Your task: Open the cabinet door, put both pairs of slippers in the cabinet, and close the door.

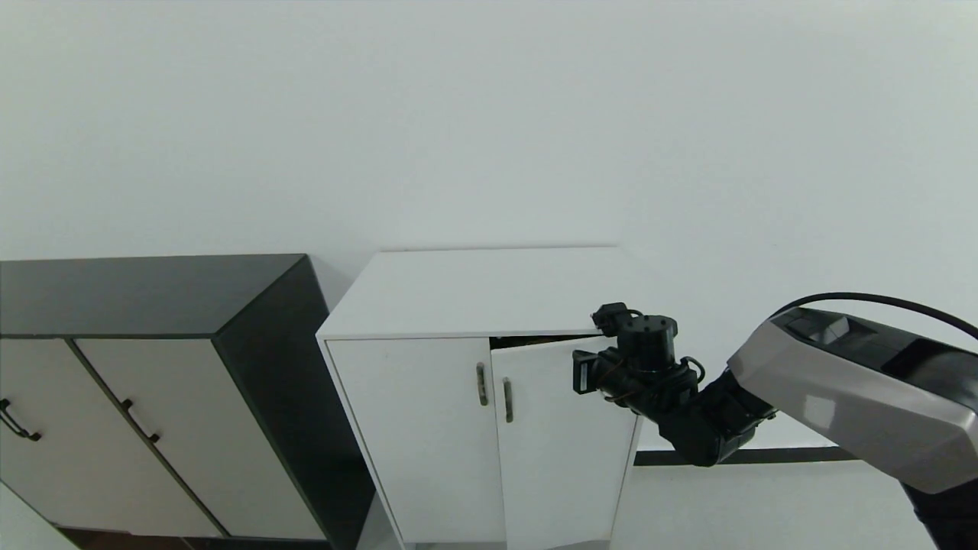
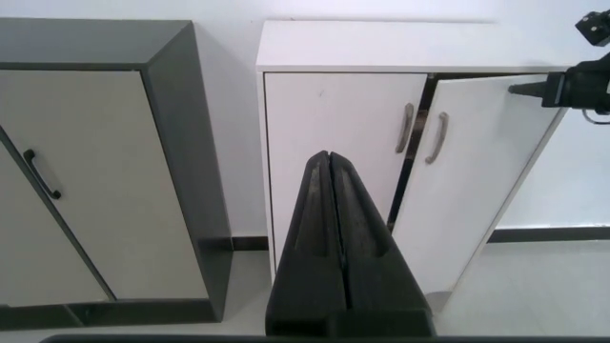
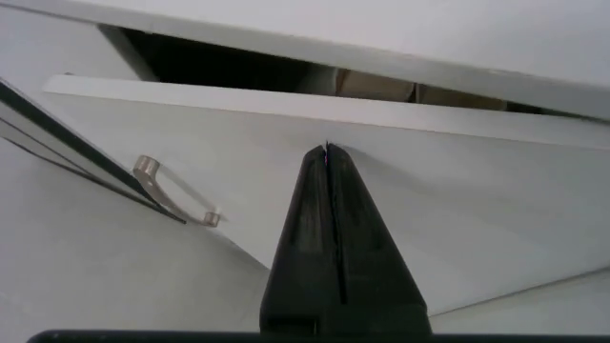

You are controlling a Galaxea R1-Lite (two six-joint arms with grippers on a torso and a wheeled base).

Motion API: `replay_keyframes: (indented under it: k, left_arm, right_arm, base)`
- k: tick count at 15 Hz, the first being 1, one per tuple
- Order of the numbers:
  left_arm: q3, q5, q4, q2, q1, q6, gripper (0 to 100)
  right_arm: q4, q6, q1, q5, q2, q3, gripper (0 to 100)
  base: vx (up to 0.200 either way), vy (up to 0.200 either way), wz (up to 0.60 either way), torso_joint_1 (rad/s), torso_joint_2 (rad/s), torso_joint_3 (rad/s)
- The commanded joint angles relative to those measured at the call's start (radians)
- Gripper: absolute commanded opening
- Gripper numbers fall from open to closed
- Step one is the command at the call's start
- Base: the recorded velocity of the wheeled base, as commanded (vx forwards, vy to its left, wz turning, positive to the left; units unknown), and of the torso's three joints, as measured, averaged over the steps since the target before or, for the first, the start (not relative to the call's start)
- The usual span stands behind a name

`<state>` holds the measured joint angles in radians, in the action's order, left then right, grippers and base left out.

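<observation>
The head view looks forward and down at the white cabinet (image 1: 474, 294) from in front of it and above, taking in its top and both doors. The left wrist view faces the same front from lower down and well apart. The right wrist view sits close to the ajar right door (image 3: 400, 219), facing its top edge. All three views share that door.
</observation>
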<state>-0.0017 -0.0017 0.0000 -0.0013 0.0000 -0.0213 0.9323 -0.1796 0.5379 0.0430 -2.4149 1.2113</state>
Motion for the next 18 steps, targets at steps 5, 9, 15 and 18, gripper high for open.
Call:
replay_keyframes:
  k: [5, 9, 15, 18]
  left_arm:
    - [0.0, 0.0, 0.0, 0.001, 0.0, 0.0, 0]
    - [0.0, 0.0, 0.0, 0.001, 0.0, 0.0, 0]
    - [0.0, 0.0, 0.0, 0.001, 0.0, 0.0, 0]
    - [0.0, 0.0, 0.0, 0.001, 0.0, 0.0, 0]
  right_arm:
    - [-0.056, 0.0, -0.004, 0.002, -0.039, 0.105, 0]
    - [-0.06, 0.0, -0.006, 0.006, -0.049, 0.114, 0]
    - [-0.055, -0.001, -0.004, 0.008, -0.001, 0.065, 0]
    - [-0.027, 0.0, 0.027, 0.04, 0.12, -0.085, 0]
  base:
    - [0.0, 0.0, 0.0, 0.0, 0.0, 0.0]
    - [0.0, 0.0, 0.0, 0.0, 0.0, 0.0]
    - [0.0, 0.0, 0.0, 0.0, 0.0, 0.0]
    - [0.0, 0.0, 0.0, 0.0, 0.0, 0.0]
